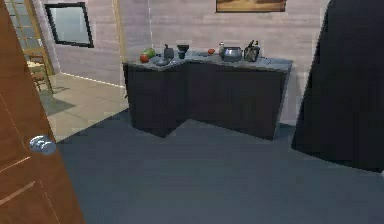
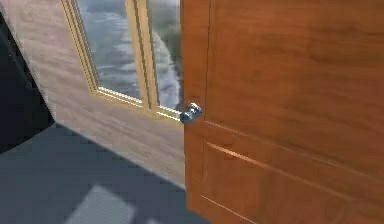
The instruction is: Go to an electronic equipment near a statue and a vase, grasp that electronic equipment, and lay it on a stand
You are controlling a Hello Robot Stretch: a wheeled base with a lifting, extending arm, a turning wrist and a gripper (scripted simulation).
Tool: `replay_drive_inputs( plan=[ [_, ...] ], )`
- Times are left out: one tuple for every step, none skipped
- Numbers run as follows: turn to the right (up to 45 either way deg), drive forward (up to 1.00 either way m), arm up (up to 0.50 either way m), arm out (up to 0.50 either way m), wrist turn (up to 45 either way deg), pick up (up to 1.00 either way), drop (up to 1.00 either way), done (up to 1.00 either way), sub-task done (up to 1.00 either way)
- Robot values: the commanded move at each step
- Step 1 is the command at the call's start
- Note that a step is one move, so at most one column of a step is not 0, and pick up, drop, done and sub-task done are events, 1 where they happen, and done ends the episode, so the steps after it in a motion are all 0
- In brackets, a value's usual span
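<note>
A dark L-shaped counter [image 1: 215, 100] stands ahead across the blue-grey floor in the forward view. On its grey top lie several small things: a red and a green round item [image 1: 147, 55] at the left end, a dark goblet-like piece [image 1: 183, 49] that may be a vase, a small boxy grey device [image 1: 231, 53] and a dark figure-like item [image 1: 252, 50] beside it. Which of them is the electronic equipment or the statue I cannot tell.
An open wooden door [image 1: 25, 150] with a metal knob [image 1: 41, 145] stands at the forward view's left; another door [image 2: 290, 110] and knob [image 2: 190, 112] loom close in the arm side view, beside a yellow-framed window [image 2: 130, 50]. A large dark mass [image 1: 345, 85] stands at the right.
</note>
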Motion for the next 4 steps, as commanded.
replay_drive_inputs(
  plan=[
    [-3.0,0.0,0.0,0.0,0.0,0.0,0.0,0.0,0.0],
    [0.0,0.75,0.0,0.0,0.0,0.0,0.0,0.0,0.0],
    [-9.0,0.0,0.0,0.0,0.0,0.0,0.0,0.0,0.0],
    [0.0,0.5,0.0,0.0,0.0,0.0,0.0,0.0,0.0]
  ],
)
